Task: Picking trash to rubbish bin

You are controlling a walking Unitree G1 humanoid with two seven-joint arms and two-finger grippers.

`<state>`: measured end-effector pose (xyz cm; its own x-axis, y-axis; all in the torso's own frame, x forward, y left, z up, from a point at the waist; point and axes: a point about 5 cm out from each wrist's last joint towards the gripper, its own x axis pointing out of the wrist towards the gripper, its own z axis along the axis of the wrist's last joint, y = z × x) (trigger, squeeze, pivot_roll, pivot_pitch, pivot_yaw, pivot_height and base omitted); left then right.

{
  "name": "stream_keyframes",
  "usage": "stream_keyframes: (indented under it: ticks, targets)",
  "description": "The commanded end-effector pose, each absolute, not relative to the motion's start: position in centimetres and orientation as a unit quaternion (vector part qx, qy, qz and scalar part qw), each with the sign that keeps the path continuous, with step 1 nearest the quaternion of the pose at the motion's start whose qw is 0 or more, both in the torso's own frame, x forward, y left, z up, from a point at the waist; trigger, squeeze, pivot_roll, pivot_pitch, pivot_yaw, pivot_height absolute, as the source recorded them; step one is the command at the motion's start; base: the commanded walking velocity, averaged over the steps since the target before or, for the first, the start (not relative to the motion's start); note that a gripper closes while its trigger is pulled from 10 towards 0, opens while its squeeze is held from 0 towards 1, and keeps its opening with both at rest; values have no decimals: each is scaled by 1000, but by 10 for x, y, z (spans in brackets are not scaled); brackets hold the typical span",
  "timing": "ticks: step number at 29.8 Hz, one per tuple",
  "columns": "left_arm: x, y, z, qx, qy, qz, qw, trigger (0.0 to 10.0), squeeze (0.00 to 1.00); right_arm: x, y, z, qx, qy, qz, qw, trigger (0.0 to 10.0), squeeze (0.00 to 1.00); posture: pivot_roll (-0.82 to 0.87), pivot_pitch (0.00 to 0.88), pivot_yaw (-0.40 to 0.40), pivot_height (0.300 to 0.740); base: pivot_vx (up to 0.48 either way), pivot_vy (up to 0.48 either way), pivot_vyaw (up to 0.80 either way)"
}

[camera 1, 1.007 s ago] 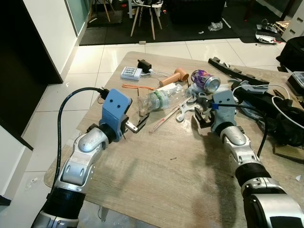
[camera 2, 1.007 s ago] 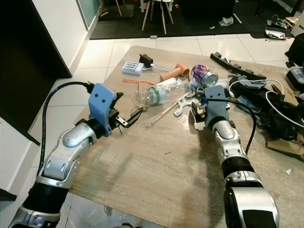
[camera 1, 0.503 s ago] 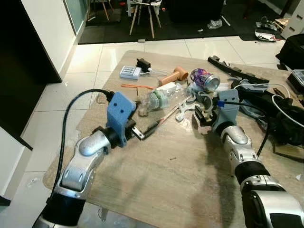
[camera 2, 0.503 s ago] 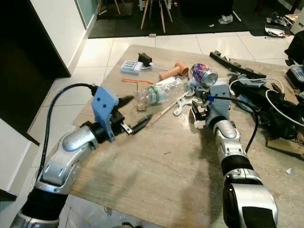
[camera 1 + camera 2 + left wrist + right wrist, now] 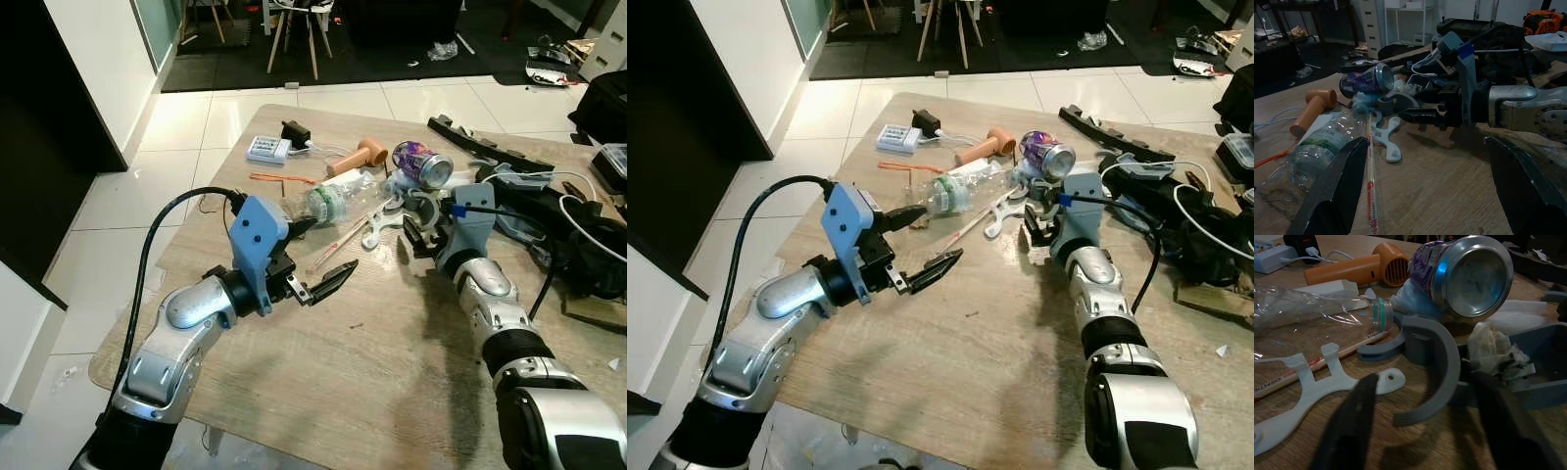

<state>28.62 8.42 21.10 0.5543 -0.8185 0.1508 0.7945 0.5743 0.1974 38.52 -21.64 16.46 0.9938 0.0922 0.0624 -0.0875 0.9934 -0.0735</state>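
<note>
Trash—plastic bottle (image 5: 338,202) and purple can (image 5: 422,164)—is lying uncollected on the table (image 5: 392,372) while we are holding left gripper (image 5: 315,260) and right gripper (image 5: 1422,428) wide open and empty nearby, nothing binned, we judge.

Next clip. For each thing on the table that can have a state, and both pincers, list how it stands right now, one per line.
Left pincer: open, empty, above the table near the bottle.
Right pincer: open, empty, low by the gray curved part.
Plastic bottle: on its side, crumpled, cap off.
Purple can: on its side, bottom facing the robot.
Crumpled tissue: lying beside the can.
White flat piece: flat on the table.
</note>
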Motion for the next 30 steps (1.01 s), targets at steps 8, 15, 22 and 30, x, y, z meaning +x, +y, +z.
stream_keyframes:
  ticks: [8,15,22,30]
  targets:
    - [283,83,213,48,-113,-471,873,10000,0,383,-213,151,-12,-1,47,999,0,0,3,202,67,740,0,0,0]
    - [281,83,213,46,-109,-480,870,10000,0,383,-214,150,-3,-1,45,999,0,0,2,198,69,740,0,0,0]
    - [281,82,214,44,-108,-485,867,10000,0,383,-211,150,2,-9,48,999,0,0,2,196,70,740,0,0,0]
    - [280,82,216,36,-111,-487,866,10000,0,382,-200,172,11,-97,46,994,0,0,1,195,70,740,0,0,0]
